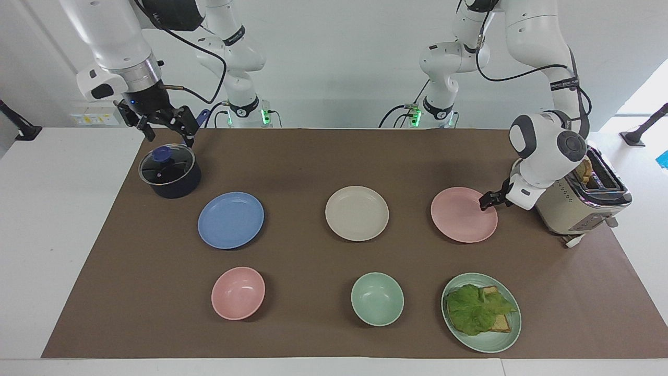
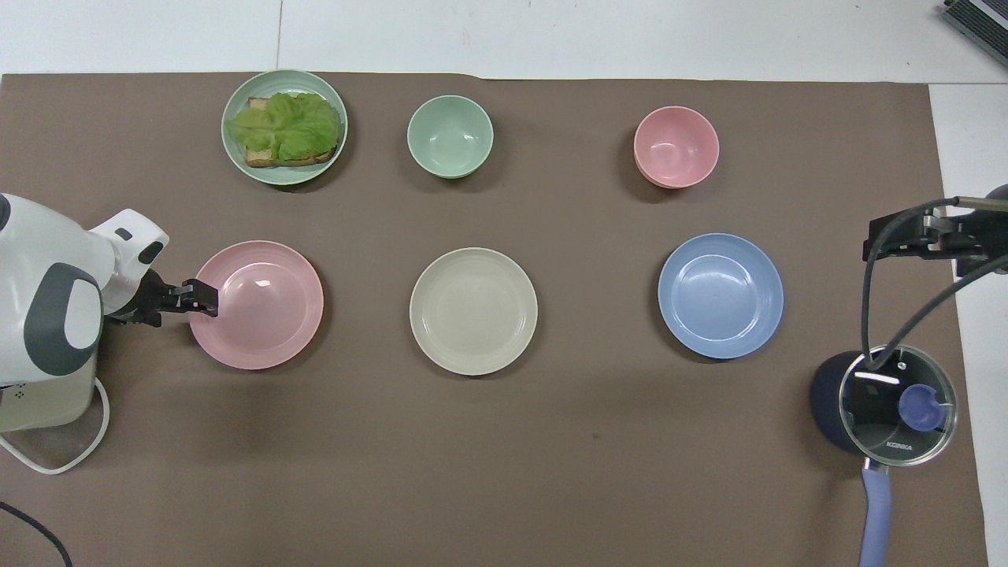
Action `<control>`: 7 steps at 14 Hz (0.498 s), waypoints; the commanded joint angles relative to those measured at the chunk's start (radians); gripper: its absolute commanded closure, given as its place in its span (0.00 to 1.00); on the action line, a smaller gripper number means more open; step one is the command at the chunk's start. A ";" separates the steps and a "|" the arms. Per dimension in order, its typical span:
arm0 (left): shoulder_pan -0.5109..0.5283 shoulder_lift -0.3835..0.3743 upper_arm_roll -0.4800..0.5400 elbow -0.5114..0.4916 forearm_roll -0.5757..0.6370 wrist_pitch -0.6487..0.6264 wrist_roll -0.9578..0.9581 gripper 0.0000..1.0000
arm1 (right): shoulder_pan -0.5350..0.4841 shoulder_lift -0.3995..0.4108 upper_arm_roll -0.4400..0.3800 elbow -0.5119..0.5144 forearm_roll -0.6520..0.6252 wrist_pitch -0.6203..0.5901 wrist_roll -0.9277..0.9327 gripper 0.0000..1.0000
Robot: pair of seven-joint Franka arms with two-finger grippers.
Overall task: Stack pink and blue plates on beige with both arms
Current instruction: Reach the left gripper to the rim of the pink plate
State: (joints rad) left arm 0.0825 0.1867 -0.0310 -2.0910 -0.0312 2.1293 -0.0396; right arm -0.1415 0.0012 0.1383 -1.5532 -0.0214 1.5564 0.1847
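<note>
Three equal plates lie in a row across the brown mat: the blue plate toward the right arm's end, the beige plate in the middle, and the pink plate toward the left arm's end. My left gripper sits low at the pink plate's rim on the toaster's side, reaching just over its edge. My right gripper hangs open and empty above the lidded pot, waiting.
A cream toaster stands right beside the left gripper. A dark pot with a glass lid sits near the blue plate. Farther from the robots are a pink bowl, a green bowl and a green plate with lettuce and bread.
</note>
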 commanded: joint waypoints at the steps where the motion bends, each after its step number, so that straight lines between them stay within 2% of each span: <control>1: -0.012 -0.009 0.009 -0.021 0.005 0.027 0.003 0.68 | -0.026 -0.023 0.006 -0.028 0.003 -0.001 -0.011 0.00; 3: -0.012 -0.007 0.009 -0.018 0.004 0.029 0.001 0.94 | -0.029 -0.023 0.007 -0.028 0.003 0.004 -0.010 0.00; 4: -0.012 -0.007 0.009 -0.017 0.002 0.029 0.001 1.00 | -0.029 -0.021 0.007 -0.028 0.001 0.004 -0.010 0.00; 7: -0.012 -0.006 0.009 -0.012 0.001 0.024 -0.005 1.00 | -0.029 -0.023 0.007 -0.028 0.001 0.004 -0.010 0.00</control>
State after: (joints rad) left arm 0.0825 0.1864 -0.0309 -2.0905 -0.0316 2.1349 -0.0393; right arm -0.1563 0.0012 0.1381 -1.5565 -0.0214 1.5549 0.1847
